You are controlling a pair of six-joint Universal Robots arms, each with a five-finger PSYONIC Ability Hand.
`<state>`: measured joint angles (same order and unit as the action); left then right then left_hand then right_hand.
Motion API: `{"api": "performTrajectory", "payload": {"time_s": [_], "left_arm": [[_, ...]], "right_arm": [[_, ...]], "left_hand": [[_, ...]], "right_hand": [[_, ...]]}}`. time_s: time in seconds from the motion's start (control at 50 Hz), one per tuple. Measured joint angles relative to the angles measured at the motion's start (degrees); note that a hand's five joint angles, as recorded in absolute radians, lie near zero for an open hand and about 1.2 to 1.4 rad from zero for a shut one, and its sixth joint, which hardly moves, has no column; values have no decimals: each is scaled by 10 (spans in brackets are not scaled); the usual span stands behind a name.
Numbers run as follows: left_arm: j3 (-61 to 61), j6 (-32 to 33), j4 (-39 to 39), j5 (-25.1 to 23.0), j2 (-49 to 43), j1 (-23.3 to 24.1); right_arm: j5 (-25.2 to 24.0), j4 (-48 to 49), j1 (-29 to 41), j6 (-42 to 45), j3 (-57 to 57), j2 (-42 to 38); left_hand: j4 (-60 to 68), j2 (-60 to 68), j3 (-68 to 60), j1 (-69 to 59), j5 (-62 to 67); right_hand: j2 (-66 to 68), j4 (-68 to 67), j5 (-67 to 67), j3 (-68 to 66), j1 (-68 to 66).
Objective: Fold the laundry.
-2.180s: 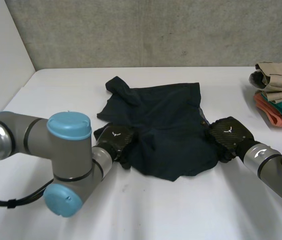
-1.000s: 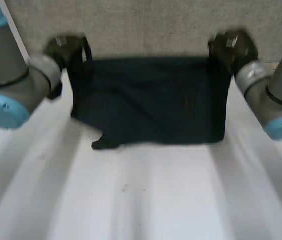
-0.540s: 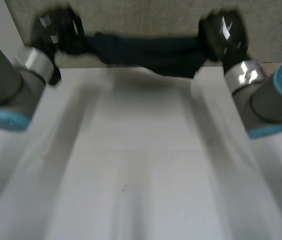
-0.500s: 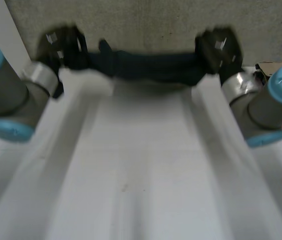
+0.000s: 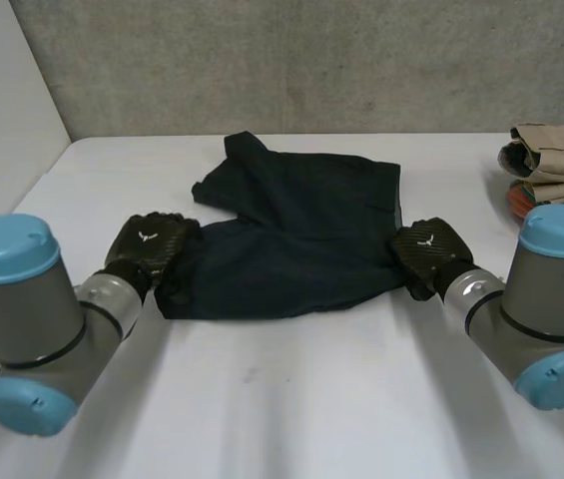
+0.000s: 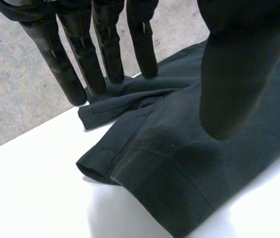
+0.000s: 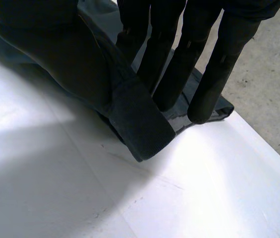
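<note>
On the white table (image 5: 311,399), dark shorts (image 5: 301,239) lie flattened, likely for folding; left hand (image 5: 147,247) at nine o'clock, straight-fingered, empty; right hand (image 5: 424,251) at three, grip unclear.

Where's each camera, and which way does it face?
Head view: behind both arms, which show, looking down at the table; left hand and right hand at corners of the garment.
Left wrist view: on that wrist, along the palm; straight fingers and thumb over the hem.
Right wrist view: on that wrist, along the palm; its hand at a corner.
Shared: garment, table.
</note>
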<state>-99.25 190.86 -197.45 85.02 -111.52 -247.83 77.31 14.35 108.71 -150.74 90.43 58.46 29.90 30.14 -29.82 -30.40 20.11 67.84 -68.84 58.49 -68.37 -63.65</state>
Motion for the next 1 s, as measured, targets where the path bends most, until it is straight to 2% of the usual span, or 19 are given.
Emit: {"api": "performTrajectory", "payload": {"time_s": [0.08,0.16,0.3,0.4,0.56,0.72,0.88,1.0], "left_arm": [[-39,10,6,-1,26,2],[-71,26,13,-2,33,6],[-69,43,21,-8,2,4],[-37,47,27,-11,-35,2],[29,48,28,0,-79,-1],[93,68,36,8,-132,1],[147,107,33,7,-174,4],[177,128,22,5,-197,7]], "right_arm": [[-1,-2,-1,-4,12,13],[-1,-3,1,-4,18,18],[0,-3,8,-2,19,15],[1,-3,11,-1,19,11],[1,-4,10,-1,19,5],[0,-3,7,-1,19,2],[0,-1,6,0,19,0],[0,-1,5,0,19,0]], "left_hand": [[119,118,-118,-129,115],[167,165,-167,-166,161],[180,179,-182,-176,174],[48,53,-54,-42,45],[33,41,-41,-39,26],[49,48,-48,-48,50],[151,149,-151,-154,146],[187,185,-187,-184,178]], "right_hand": [[0,0,0,0,0],[0,0,0,0,0],[0,0,0,0,0],[0,0,0,0,0],[0,0,0,0,0],[0,0,0,0,0],[0,0,0,0,0],[0,0,0,0,0]]}}
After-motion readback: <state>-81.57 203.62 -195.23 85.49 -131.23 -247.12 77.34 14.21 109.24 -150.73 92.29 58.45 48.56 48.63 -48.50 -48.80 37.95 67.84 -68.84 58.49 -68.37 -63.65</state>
